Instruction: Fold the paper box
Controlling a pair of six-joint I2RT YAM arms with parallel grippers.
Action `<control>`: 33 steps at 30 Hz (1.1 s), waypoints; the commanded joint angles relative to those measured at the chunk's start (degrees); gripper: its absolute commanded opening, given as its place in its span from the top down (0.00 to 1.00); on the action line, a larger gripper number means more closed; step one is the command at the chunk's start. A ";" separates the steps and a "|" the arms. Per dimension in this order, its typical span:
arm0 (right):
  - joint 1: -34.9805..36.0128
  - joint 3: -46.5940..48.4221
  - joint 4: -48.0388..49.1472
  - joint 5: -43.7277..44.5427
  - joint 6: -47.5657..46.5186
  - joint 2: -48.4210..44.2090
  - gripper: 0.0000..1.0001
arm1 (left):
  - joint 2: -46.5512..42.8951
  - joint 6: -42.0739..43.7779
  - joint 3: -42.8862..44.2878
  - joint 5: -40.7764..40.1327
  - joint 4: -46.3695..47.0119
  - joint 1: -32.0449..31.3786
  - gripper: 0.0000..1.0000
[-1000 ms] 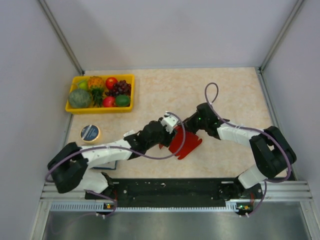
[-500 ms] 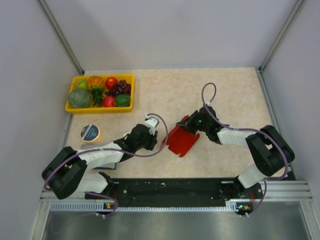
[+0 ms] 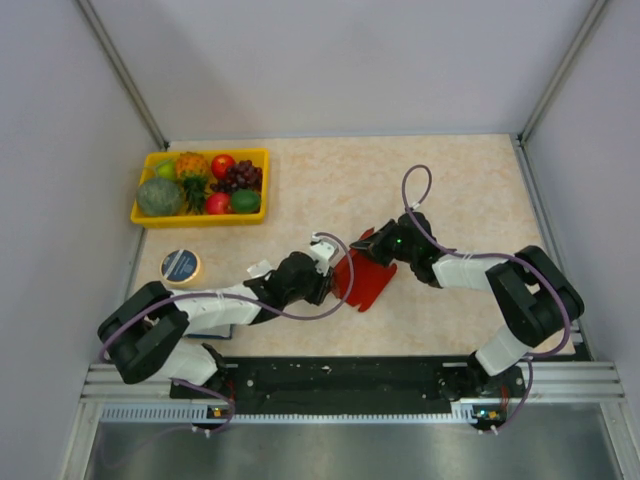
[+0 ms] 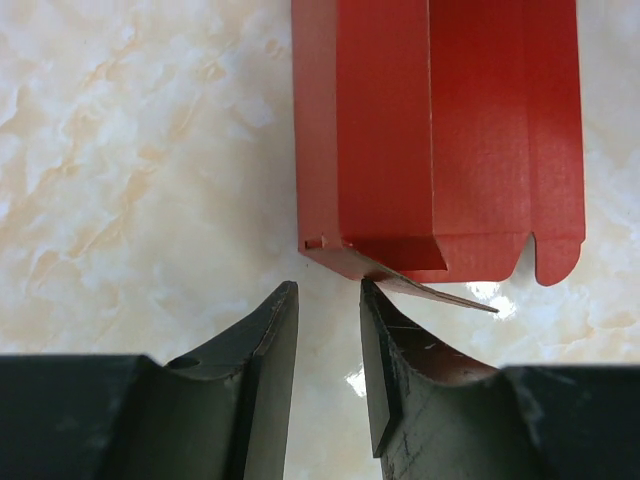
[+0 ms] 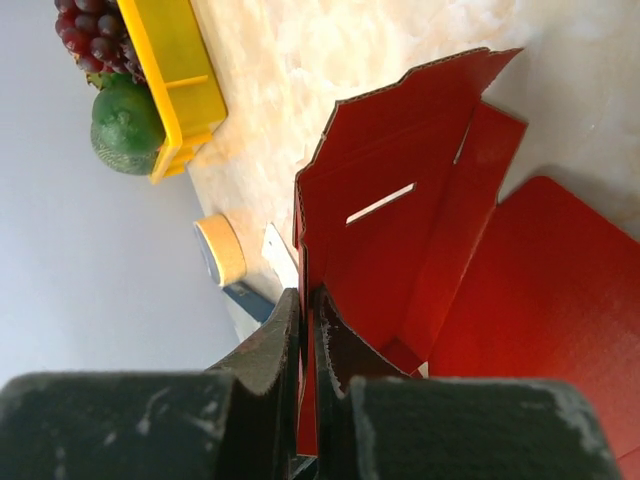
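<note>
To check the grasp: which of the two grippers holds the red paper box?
The right gripper, shut on a raised panel of the paper box; the left gripper is open beside its corner.

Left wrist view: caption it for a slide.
Left gripper, jaws slightly apart, poised at the near corner of the red paper box, marbled table beneath.

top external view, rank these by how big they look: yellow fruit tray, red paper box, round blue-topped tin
1. yellow fruit tray, clearly largest
2. paper box, partly covered, still second
3. round blue-topped tin, smallest
</note>
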 commanded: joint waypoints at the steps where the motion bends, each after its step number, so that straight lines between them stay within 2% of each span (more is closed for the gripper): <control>1: -0.14 -1.31 -0.92 3.45 -1.89 1.77 1.00 | 1.96 -0.49 3.57 -0.82 5.61 -0.67 0.63; 7: -0.14 -2.63 1.45 2.67 -1.37 2.38 1.00 | 2.06 -3.48 1.65 -9.06 10.27 -3.30 0.58; 13: 0.56 -1.93 2.15 2.58 -1.19 2.12 1.00 | -2.33 -3.73 -4.93 -10.92 17.65 -5.77 0.55; 17: 1.18 -3.59 8.91 2.75 -3.29 2.21 1.00 | -3.48 -5.59 -6.09 -12.86 16.52 -5.33 0.52; 19: 1.18 -4.64 14.09 1.27 -6.28 2.99 1.00 | -4.18 -8.74 -6.26 -11.46 15.55 -4.02 0.52; 22: 1.18 -7.19 24.88 -1.46 -8.48 5.72 1.00 | -4.97 -12.00 -8.37 -7.16 19.84 -1.04 0.47; 26: 1.01 -7.99 34.05 -4.63 -5.77 11.25 1.00 | -2.78 -9.82 -6.62 -3.02 19.42 0.74 0.44; 27: 1.18 -7.20 33.19 -4.37 -5.07 11.70 1.00 | -2.43 -8.68 -6.18 -2.67 17.68 0.83 0.44; 29: 1.36 -5.62 24.61 -3.58 -6.37 10.39 0.98 | -2.95 -9.01 -5.65 -1.36 16.52 1.79 0.45; 32: 1.88 -0.97 9.52 -0.77 -12.43 6.35 0.94 | -6.11 -12.52 -7.93 2.51 19.58 3.90 0.44; 33: 1.88 -0.35 8.23 0.19 -13.66 5.47 0.94 | -8.38 -14.62 -9.24 3.30 20.64 4.51 0.43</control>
